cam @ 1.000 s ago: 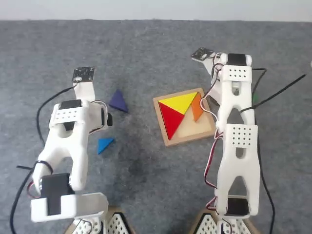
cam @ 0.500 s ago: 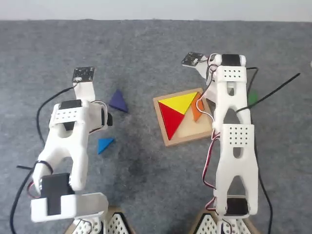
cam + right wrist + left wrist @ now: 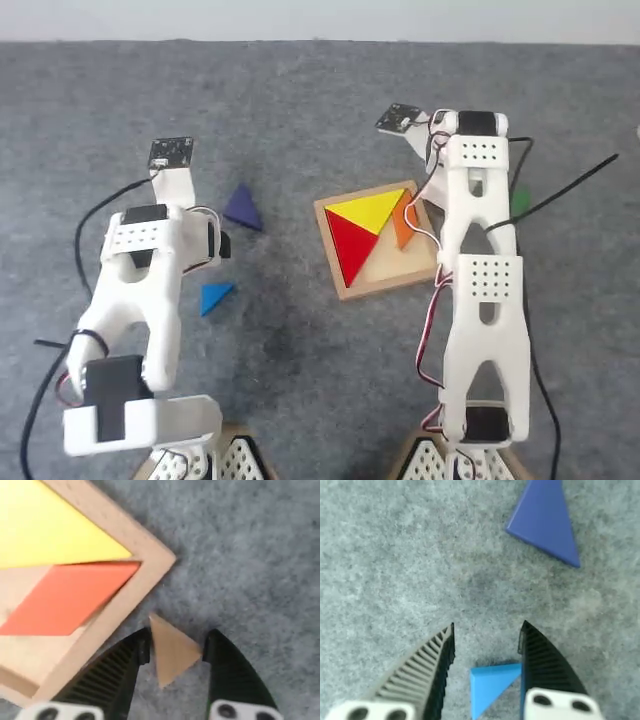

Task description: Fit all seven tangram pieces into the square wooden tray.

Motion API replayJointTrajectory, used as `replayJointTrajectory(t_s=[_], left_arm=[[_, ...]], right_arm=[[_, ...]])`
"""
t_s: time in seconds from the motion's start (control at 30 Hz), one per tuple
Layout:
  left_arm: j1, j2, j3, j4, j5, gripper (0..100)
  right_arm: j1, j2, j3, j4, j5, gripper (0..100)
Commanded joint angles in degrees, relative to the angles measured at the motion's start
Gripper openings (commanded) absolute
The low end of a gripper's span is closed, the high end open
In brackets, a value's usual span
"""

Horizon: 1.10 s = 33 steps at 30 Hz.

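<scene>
Grey felt covers the counter [image 3: 300,110], with the square wooden tray [image 3: 385,285] just right of centre. Compared with a second ago, the right arm [image 3: 478,230] has swung its far end a little toward the left of the frame and now covers more of the orange piece [image 3: 404,222]; over the last half second it has barely shifted. The left arm [image 3: 150,270], the tray and the loose pieces lie as before.

The right arm stretches straight up the right side of the frame, its wrist over the tray's right corner. Its tool [image 3: 178,635] is about half open and closing on a small tan wooden triangle [image 3: 172,650], one jaw on each side, just off the tray's outer rim. A green piece [image 3: 519,203] peeks out beside this arm.

The left arm bends up the left side of the frame. Its tool [image 3: 488,626] is spread wide and holds nothing; the light blue triangle [image 3: 492,685] lies flat on the felt between the jaws, close to one of them. The dark blue triangle [image 3: 242,207] sits apart, above it and left of the tray.

Inside the tray, the yellow triangle [image 3: 370,212] and red triangle [image 3: 350,245] lie edge to edge, the orange piece to their right.
</scene>
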Motion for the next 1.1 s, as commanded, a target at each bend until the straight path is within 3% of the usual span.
replayJointTrajectory(t_s=[0.0,0.17,0.4,0.57,0.73,0.9,1.07], left_arm=[[-0.1,-3.1,-0.3,-0.8,0.2,21],[-0.1,-3.1,-0.3,-0.8,0.2,21],[-0.1,-3.1,-0.3,-0.8,0.2,21],[-0.1,-3.1,-0.3,-0.8,0.2,21],[-0.2,-3.1,-0.3,-0.8,0.2,21],[-0.2,-3.1,-0.3,-0.8,0.2,21],[-0.2,-3.1,-0.3,-0.8,-0.9,21]], right_arm=[[0.8,-8.1,-0.2,2.6,-2.9,10.7],[1.0,-15.8,1.5,2.9,-7.8,10.1],[-1.5,-29.3,20.7,2.8,-13.9,9.6],[-10.0,-39.3,37.2,2.7,-22.2,9.6],[-20.3,-47.0,46.9,2.6,-25.9,9.6],[-24.4,-49.2,48.2,2.0,-30.3,9.6],[-25.6,-41.7,48.0,-3.9,-38.6,9.6]])
